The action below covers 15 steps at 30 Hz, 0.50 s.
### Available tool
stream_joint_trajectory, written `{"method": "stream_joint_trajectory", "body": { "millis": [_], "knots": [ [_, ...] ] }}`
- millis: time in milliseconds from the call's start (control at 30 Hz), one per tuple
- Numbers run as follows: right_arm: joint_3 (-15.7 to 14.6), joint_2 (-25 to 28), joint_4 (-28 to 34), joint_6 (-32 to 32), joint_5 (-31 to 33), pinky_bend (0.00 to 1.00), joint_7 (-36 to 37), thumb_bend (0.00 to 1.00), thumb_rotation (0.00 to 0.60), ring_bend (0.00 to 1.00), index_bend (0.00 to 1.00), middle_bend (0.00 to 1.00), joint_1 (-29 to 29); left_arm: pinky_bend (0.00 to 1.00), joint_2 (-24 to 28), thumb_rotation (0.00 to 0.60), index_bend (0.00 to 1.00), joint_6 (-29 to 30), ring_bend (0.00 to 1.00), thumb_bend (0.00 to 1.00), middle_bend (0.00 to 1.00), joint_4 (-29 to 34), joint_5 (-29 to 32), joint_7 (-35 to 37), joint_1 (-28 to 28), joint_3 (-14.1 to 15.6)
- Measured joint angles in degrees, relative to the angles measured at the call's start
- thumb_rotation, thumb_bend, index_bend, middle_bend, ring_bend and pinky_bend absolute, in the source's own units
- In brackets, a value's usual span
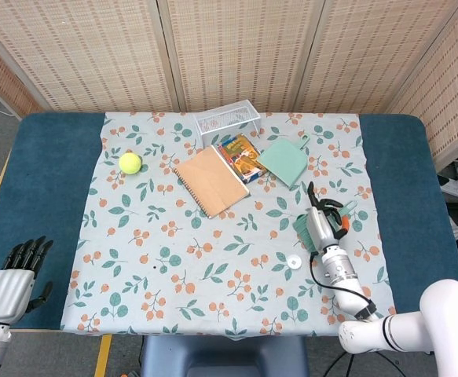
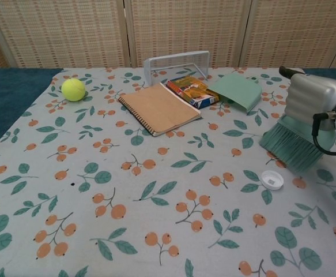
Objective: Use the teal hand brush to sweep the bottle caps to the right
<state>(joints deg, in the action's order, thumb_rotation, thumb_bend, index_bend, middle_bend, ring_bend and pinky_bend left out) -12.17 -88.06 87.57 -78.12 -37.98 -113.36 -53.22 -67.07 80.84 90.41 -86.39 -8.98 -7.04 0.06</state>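
Right hand (image 2: pixel 316 99): clamped on the teal hand brush (image 2: pixel 294 143), bristles angled down toward the patterned cloth (image 1: pixel 158 259), right of centre.
Left hand (image 1: pixel 12 271): off the cloth at the desk's (image 1: pixel 44 169) near left corner, fingers extended and open, holding nothing.
White bottle cap (image 2: pixel 272 179): one only seen, lying flat just in front of the bristles and slightly left of them, apart from the brush.
Green dustpan (image 2: pixel 237 90): beyond the brush, beside the colourful packet (image 2: pixel 192 91), notebook (image 2: pixel 159 108) and wire basket (image 2: pixel 176 62).
Tennis ball (image 2: pixel 73 89): far left, well apart.
Risk: the brush sits right of the cap; a rightward stroke from here would likely miss it. Bristles carried too high may skip over it.
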Motion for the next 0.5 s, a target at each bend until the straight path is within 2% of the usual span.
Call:
{"method": "stream_joint_trajectory", "body": {
  "millis": [200,500],
  "knots": [
    [-3.7,-0.9,-7.3,-2.8,-2.0,0.0,-3.8,0.52,0.6,0.53,0.9,0.84,2.1,0.1,0.0,0.6,0.0,-0.2,0.0,0.41,0.0,0.0,0.1,-0.2,-0.1,0.1],
    [-5.0,-0.1,-13.2,-3.4,-3.1,0.0,-4.1,0.52,0.6,0.54,0.9,0.84,6.4,0.1,-0.3,0.6,0.0,-0.7,0.0,0.41,0.0,-0.1,0.4,-0.7,-0.2,0.1]
  ]
}}
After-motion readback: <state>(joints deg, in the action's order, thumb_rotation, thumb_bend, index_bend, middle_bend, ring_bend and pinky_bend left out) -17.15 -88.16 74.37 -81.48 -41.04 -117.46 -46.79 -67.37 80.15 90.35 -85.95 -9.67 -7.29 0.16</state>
